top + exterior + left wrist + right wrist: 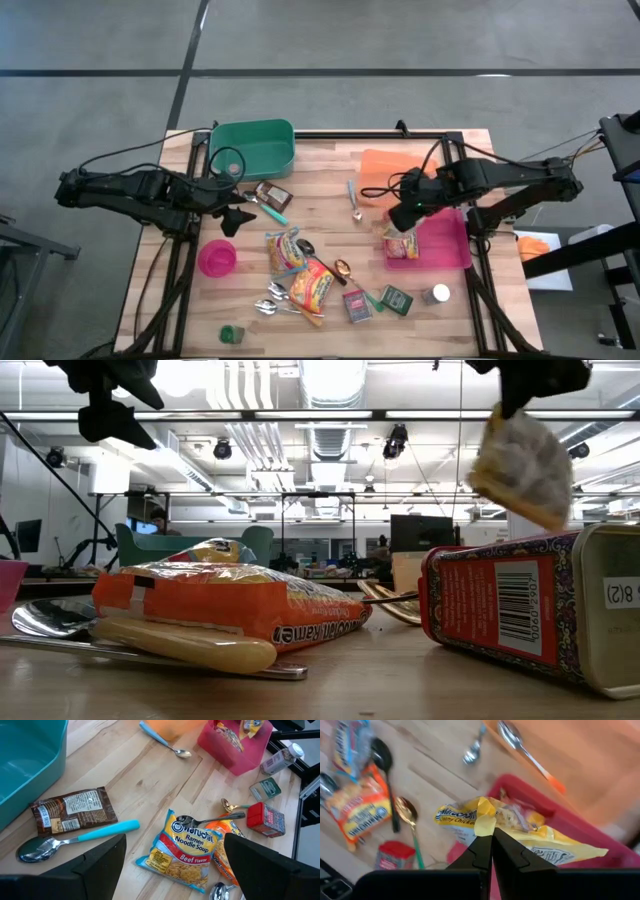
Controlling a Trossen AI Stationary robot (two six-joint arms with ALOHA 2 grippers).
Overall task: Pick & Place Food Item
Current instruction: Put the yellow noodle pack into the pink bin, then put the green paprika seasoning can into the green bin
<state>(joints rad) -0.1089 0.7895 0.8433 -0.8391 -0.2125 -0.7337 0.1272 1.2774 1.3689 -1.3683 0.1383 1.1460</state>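
Note:
A yellow chicken-noodle packet (520, 827) hangs under my right gripper (490, 834), which is shut on it above the left end of the pink tray (445, 245). The high view shows the packet (401, 242) below that gripper (403, 222), and the low view shows it (520, 455) in the air. My left gripper (235, 215) hovers open near the teal bin (252, 148), above a brown packet (75, 810) and a teal-handled spoon (75, 840) that lie flat on the table, touching nothing. My right gripper pinches the packet's yellow upper edge (485, 822) between its two fingers, coming from above and pointing steeply down. The packet hangs tilted below the fingers, lifted clear of the tray and the table.
On the wood between the arms lie a beef ramen pack (284, 250), an orange noodle pack (312, 283), several spoons, a red tin (357, 305), a green tin (396, 298) and a shaker (436, 294). A pink bowl (217, 258) stands near left, an orange board (385, 168) far right.

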